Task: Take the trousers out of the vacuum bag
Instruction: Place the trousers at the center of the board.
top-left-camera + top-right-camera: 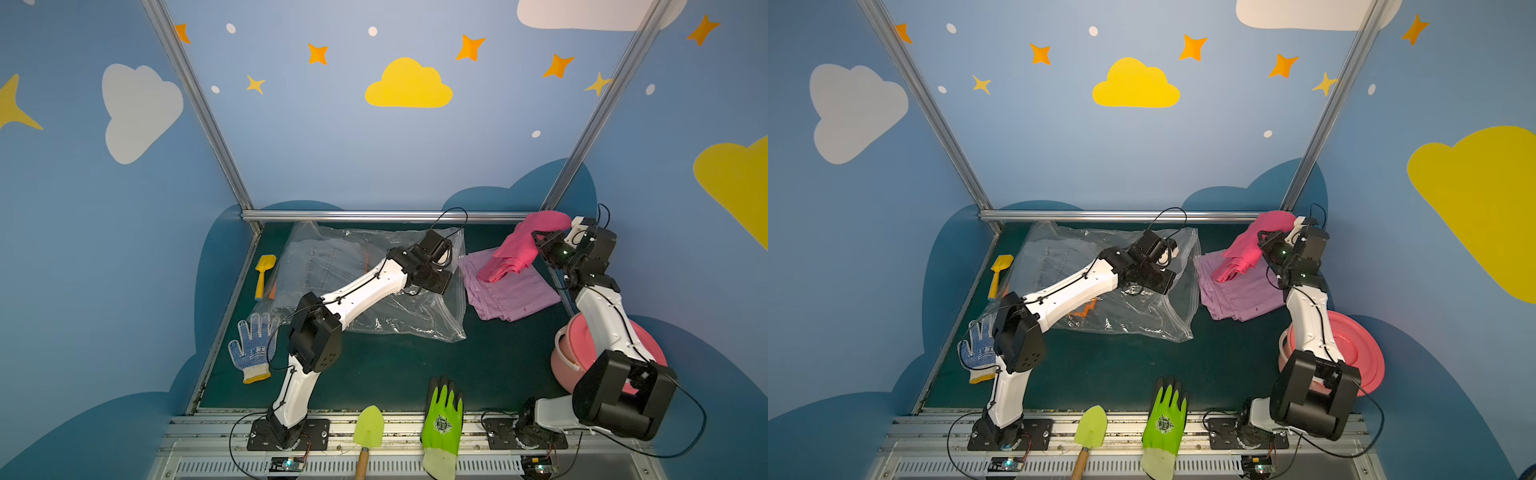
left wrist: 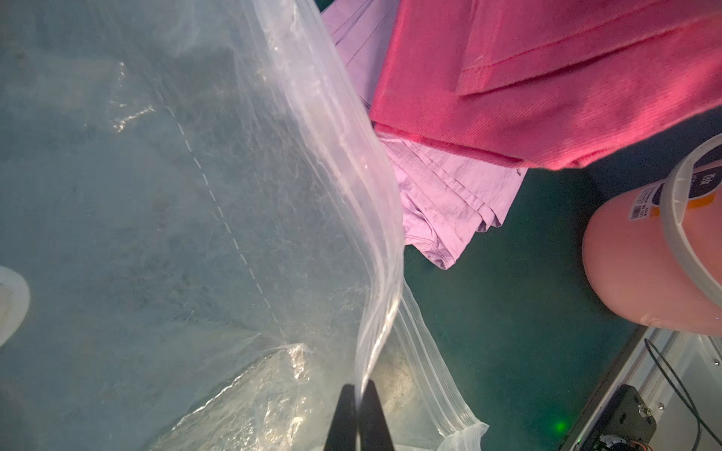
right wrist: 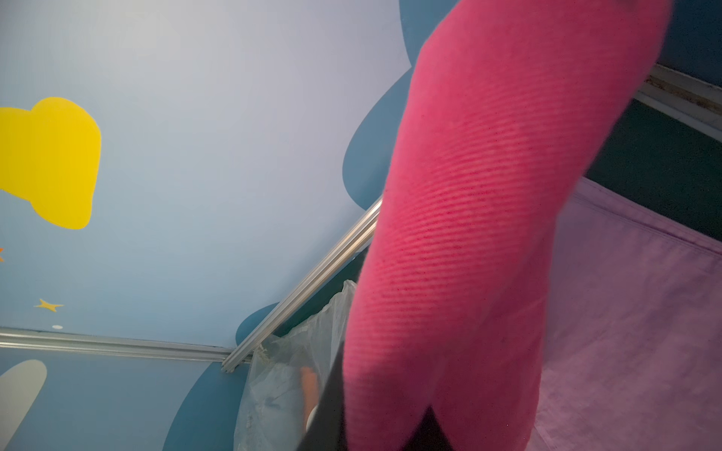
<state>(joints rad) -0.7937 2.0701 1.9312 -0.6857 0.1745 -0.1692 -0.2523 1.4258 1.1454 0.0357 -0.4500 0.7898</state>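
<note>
The clear vacuum bag (image 1: 415, 316) (image 1: 1142, 320) lies across the back of the green mat. Light blue denim trousers (image 1: 316, 266) and orange trousers (image 1: 1086, 309) show through its plastic. My left gripper (image 2: 359, 394) is shut on the bag's upper film near the zip strip (image 2: 433, 371) and holds it raised. My right gripper (image 3: 383, 421) is shut on the hot pink trousers (image 1: 519, 245) (image 3: 469, 195), which hang from it outside the bag. Their lower end rests on the lilac trousers (image 1: 511, 291) (image 2: 441, 187) lying flat to the right of the bag.
A pink basin (image 1: 577, 353) stands under the right arm. A yellow scoop (image 1: 264, 274) and a blue-dotted white glove (image 1: 253, 349) lie left of the bag. A green glove (image 1: 442, 419) and a green trowel (image 1: 368, 428) lie at the front edge. An aluminium rail (image 1: 374, 216) borders the back.
</note>
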